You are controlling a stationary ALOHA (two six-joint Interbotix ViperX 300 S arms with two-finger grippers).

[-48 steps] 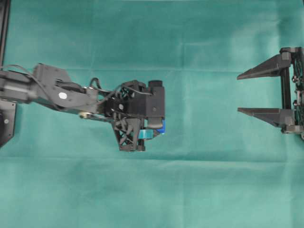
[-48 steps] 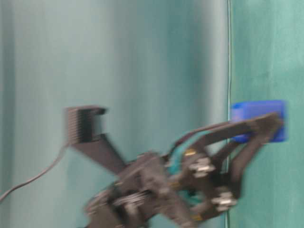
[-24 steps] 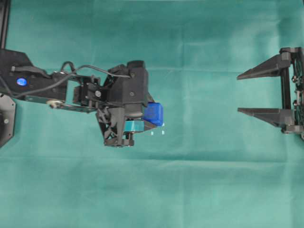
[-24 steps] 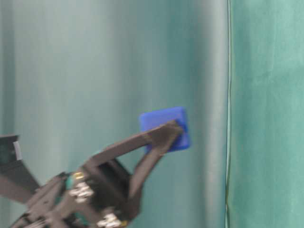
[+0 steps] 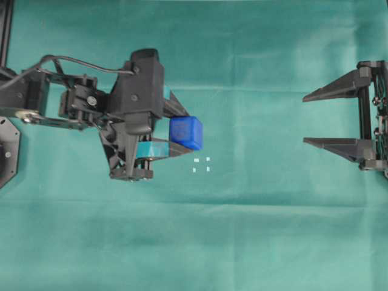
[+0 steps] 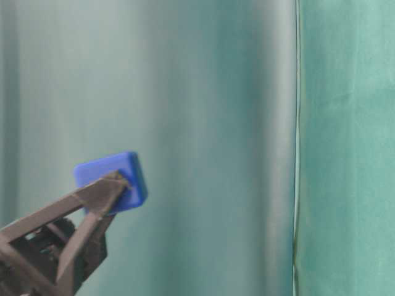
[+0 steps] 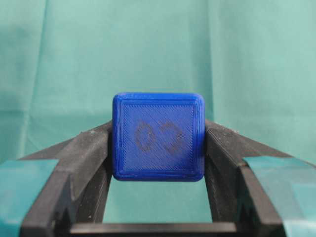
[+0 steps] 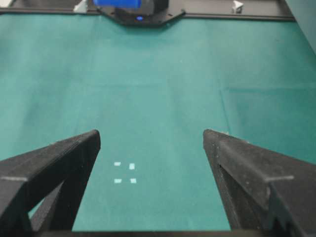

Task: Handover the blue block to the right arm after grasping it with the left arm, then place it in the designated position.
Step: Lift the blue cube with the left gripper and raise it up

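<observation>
The blue block is a small bright blue cube, lifted off the green cloth. My left gripper, with teal tape bands, is shut on it. In the left wrist view the blue block sits pinched between both black fingers, a faint dark figure on its face. The table-level view shows the blue block high in the air at the fingertips. The designated position, a small square of white marks, lies just right of and below the cube. My right gripper stands open at the far right, empty; the marks of the designated position show between its fingers.
Green cloth covers the whole table, with a fold line across it. A black frame edge runs along the far left. The left arm's base shows at the top of the right wrist view.
My left gripper has risen and drawn back to the left with the blue block, uncovering the white marks on the cloth. The right gripper has not moved.
</observation>
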